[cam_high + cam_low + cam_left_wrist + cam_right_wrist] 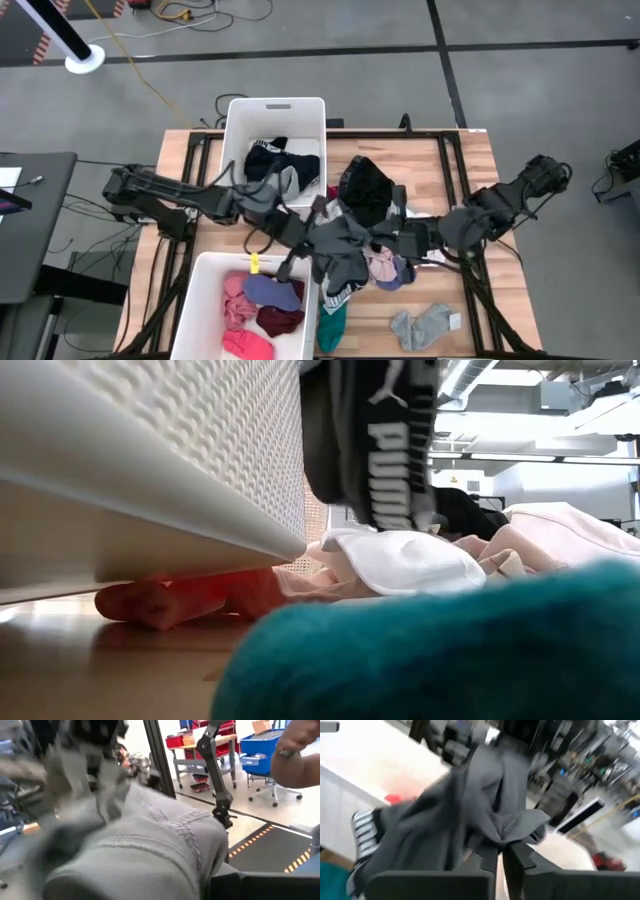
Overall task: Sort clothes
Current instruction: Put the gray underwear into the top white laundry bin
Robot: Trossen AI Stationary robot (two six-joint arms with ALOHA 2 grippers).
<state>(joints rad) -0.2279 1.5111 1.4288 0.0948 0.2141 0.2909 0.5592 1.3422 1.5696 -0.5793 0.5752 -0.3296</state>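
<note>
Wooden worktop point(470, 170) carries two white bins point(240, 125) and clothes. Grey garment point(340, 240) hangs mid-worktop, long axis 9-to-3 o'clock. Left fingers point(296, 236) clamp its 9 o'clock end; right fingers point(392, 243), narrow, hold the 3 o'clock end.

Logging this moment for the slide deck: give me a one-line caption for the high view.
Both arms meet over the clothes pile, left pincer and right pincer at a grey garment to the right of two white bins.

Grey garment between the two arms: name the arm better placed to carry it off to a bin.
Left, probably. The left pincer is shut on the grey garment and sits beside both white bins. The right pincer holds only the garment's far edge, away from the bins.
</note>
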